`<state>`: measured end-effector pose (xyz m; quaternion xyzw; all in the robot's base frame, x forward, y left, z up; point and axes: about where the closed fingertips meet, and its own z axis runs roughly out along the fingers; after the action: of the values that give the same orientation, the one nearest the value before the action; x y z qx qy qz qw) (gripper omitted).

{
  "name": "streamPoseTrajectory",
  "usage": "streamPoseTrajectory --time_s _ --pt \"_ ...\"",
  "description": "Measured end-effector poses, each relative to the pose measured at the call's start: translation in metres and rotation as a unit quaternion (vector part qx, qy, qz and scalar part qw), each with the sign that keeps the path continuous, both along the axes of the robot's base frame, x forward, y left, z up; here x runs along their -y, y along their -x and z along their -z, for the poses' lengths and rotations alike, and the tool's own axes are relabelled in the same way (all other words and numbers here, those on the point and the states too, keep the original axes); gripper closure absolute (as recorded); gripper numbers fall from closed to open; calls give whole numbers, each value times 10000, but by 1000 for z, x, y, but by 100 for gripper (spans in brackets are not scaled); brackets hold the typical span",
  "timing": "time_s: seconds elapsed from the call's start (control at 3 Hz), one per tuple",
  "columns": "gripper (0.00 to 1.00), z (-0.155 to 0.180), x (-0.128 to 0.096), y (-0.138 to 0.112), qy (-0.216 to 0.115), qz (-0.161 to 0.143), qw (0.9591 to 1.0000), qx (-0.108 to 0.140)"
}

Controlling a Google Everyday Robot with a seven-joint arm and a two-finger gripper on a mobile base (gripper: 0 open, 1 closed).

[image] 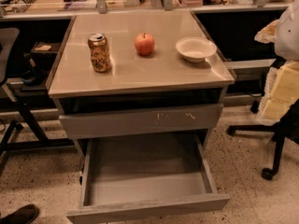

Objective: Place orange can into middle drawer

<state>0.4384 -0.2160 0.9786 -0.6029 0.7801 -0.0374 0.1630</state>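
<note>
The orange can (99, 52) stands upright on the left part of the cabinet top (140, 73), gold and mottled with a silver top. The middle drawer (149, 208) is pulled out at the bottom front, and its grey inside holds nothing. Above it is a shut drawer front with pale scratches (140, 120). My white arm comes in at the right edge, and my gripper (267, 31) hangs there, right of the cabinet and far from the can. It holds nothing that I can see.
A red apple (145, 44) and a white bowl (195, 49) sit on the top, to the right of the can. An office chair base (268, 171) stands on the floor at the right. A chair (9, 45) stands at the left and a dark shoe (18, 214) lies at the bottom left.
</note>
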Motion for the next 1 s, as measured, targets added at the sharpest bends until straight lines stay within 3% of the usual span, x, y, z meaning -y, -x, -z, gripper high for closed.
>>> streamPoseTrajectory --time_s 0.67,1.0 --pt "0 -7 0 -3 9 78 9999 118" --pt "0 -25 -16 -25 -203 276 9987 369"
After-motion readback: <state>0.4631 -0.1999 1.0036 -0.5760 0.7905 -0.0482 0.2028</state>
